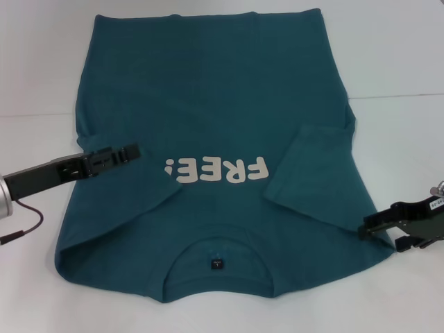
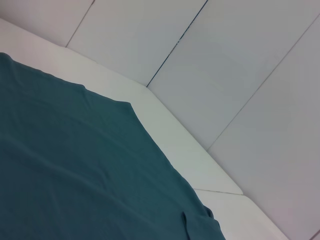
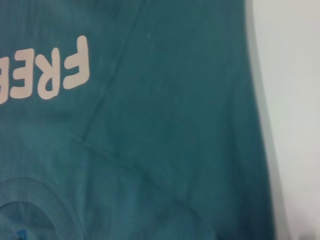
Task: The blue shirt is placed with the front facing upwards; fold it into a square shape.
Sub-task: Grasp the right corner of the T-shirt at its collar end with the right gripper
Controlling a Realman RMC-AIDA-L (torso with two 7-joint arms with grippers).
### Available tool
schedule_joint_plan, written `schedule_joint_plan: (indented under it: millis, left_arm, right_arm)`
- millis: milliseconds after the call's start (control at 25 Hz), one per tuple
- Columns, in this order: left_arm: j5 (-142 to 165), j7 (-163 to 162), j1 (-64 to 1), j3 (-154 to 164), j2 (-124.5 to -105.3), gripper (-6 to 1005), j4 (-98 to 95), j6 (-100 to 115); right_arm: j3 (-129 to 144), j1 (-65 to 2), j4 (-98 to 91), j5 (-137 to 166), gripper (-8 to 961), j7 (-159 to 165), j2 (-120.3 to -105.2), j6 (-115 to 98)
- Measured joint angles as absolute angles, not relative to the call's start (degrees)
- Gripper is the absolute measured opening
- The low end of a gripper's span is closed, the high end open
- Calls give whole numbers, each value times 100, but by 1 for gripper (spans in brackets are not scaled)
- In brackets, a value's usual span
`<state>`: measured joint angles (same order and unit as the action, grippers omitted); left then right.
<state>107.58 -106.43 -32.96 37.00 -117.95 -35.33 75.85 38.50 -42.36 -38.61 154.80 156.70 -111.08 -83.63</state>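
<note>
the blue shirt lies spread on the white tabletop with its front up. the cream print reads upside down from the robot's head, and the collar with the small dark label is on the near side. both sleeves are already folded inward over the body.

the left tool reaches over the shirt's left edge, its tip just beside the start of the print and over the folded left sleeve. i cannot tell if its fingers pinch cloth.

the right tool sits at the shirt's right edge, near the shoulder corner. the folded right sleeve lies just inward of it. its fingers are spread.
</note>
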Motion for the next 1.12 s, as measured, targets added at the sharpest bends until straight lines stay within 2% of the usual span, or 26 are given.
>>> schedule_joint_plan:
  millis: [1120]
  left_arm:
    - [10748, -10643, -3302, 3691, -11804, 873, -3533, 7579]
  right_arm:
    - [3805, -4201, -3770, 15306, 905, 15664, -11119, -8164]
